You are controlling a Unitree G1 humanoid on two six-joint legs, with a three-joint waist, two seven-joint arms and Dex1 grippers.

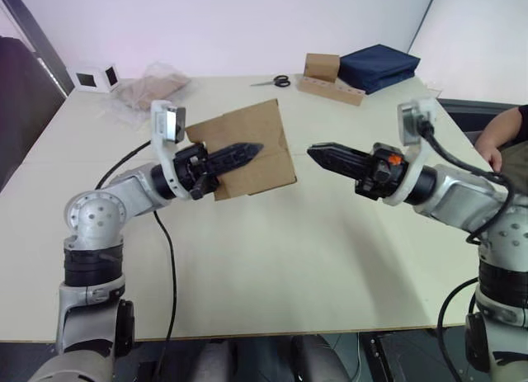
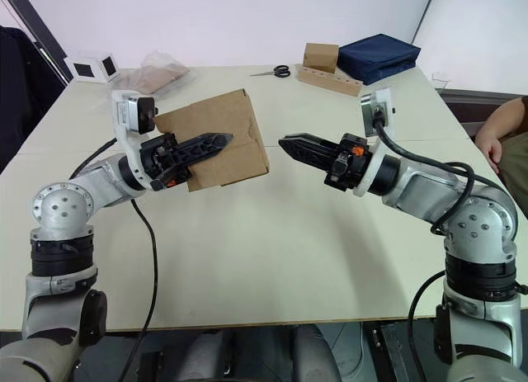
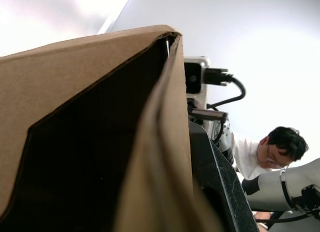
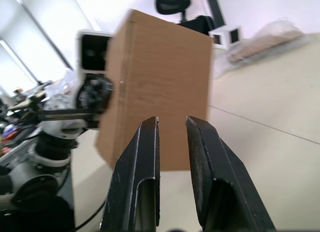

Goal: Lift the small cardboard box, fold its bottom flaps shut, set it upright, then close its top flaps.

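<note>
The small cardboard box (image 1: 264, 122) hangs tilted above the table, one broad brown face turned towards me. My left gripper (image 1: 252, 151) is shut on one of its walls, with one black finger (image 3: 215, 182) lying along the outside. The left wrist view looks into the box's dark open inside (image 3: 85, 157). I cannot tell its bottom flaps or top flaps from the walls. My right gripper (image 1: 318, 153) points at the box from the right, a short gap away. Its fingers (image 4: 145, 157) stand slightly open with nothing between them, and the box (image 4: 165, 86) is just ahead.
On the pale table (image 1: 289, 266), at the back, lie scissors (image 1: 272, 82), a smaller cardboard box (image 1: 322, 66) on a long strip, a dark blue bag (image 1: 379, 66), a clear plastic bag (image 1: 153, 89) and a white box (image 1: 95, 77). A person's hand (image 1: 495, 147) rests at the right edge.
</note>
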